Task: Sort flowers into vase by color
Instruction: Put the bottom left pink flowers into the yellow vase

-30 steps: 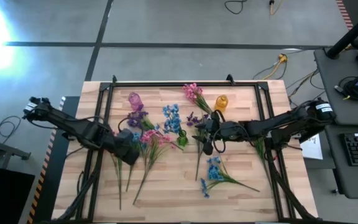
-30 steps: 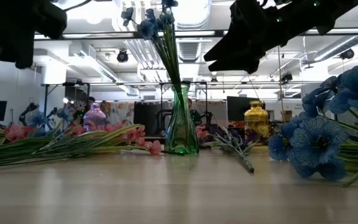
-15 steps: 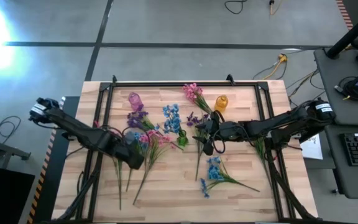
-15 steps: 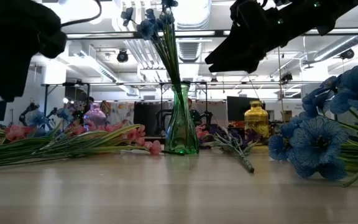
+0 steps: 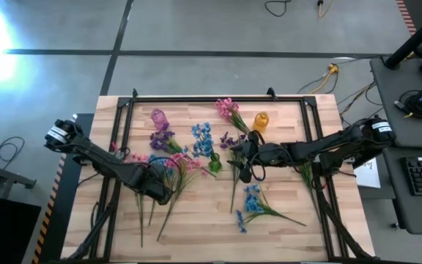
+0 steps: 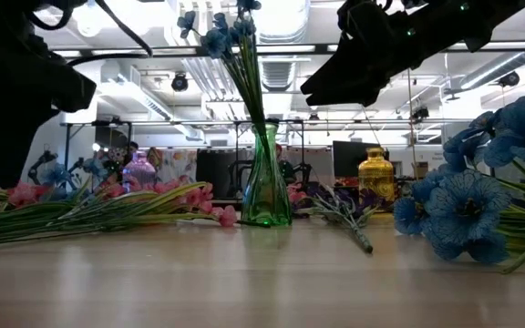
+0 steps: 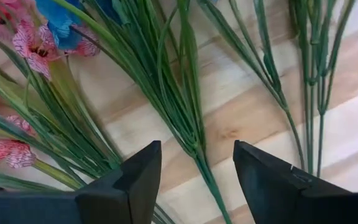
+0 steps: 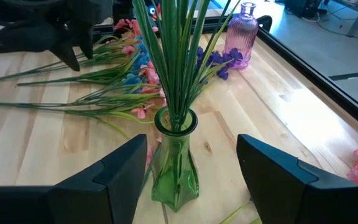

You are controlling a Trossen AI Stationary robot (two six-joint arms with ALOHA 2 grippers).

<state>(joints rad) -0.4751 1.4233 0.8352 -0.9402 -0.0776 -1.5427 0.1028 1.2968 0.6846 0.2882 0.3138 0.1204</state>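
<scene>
Big pale wooden slatted bench [image 5: 284, 227] with a black frame, taking up most of the high view. Two dark arms reaching in over it, one from each side.

Left gripper [image 5: 160, 192] low over the loose pile of pink-blossomed artificial sprigs with long green stems [image 5: 176, 172] at the bench's left-middle; fingers [image 7: 129, 180] spread wide, straddling a bundle of green stems [image 7: 185, 118] on the wood, gripping nothing.

Right gripper [image 5: 245, 170] parked just right of the clear green glass vase [image 8: 174, 163], pointing at it; fingers [image 8: 114, 177] wide apart too, empty, vase sitting in the gap ahead of them but not touched.

Green vase near the bench's centre, upright, already stuffed with blue-blossomed sprigs [image 6: 219, 32] rising tall out of its neck. More blue flowers lying loose [image 5: 251, 202] on the front-right part of the bench, well apart from the vase. Purple sprig [image 5: 234, 158] flat on the wood just beside the right gripper. Another pink sprig [image 5: 227, 110] at the far edge.

Small stuff: ribbed pink-purple glass bottle vase [image 5: 159, 117] at the far left with purple blossoms [image 5: 161, 139] just in front of it, and a little amber-yellow glass vase [image 5: 260, 120] at the far right, beside the pink sprig.
</scene>
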